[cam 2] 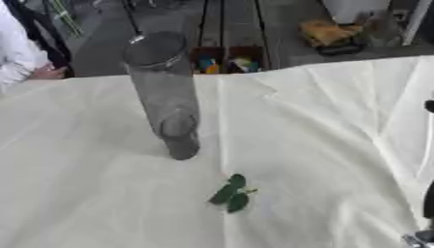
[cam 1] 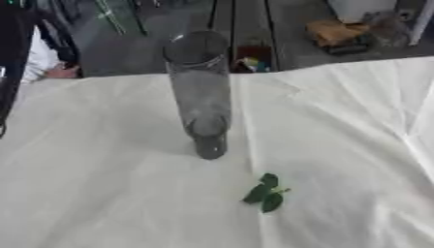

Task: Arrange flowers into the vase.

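Covering the whole tabletop is a creased off-white cloth (cam 1: 101,193), its far edge running across the upper part of both views with a grey floor beyond it. The right eye view shows something the left eye view lacks: dark pieces of the robot's right arm along the right edge, one small black bit partway up, a longer dark part lower down, and a silver-and-black part (cam 2: 420,237) at the bottom right corner. Whether that last part belongs to the right hand I cannot tell, and no fingers can be made out there, so that hand's state is unknown. A dark part of the left arm or hand appears along the left edge of the left eye view.

A tall clear glass cylinder vase (cam 1: 200,92) stands upright on the cloth, a little left of the tabletop's middle and nearer the far edge than the near one. Its long axis is vertical; its round open mouth rises past the far edge in the picture, and its base rests on the cloth. It looks empty.

A small sprig of dark green leaves (cam 1: 266,190) lies flat on the cloth, nearer the front edge than the vase and somewhat to its right, well apart from the base. The sprig's long axis runs slanted, from near-left to far-right, with a short pale green stem end poking out on its right side. No bloom can be made out on it.
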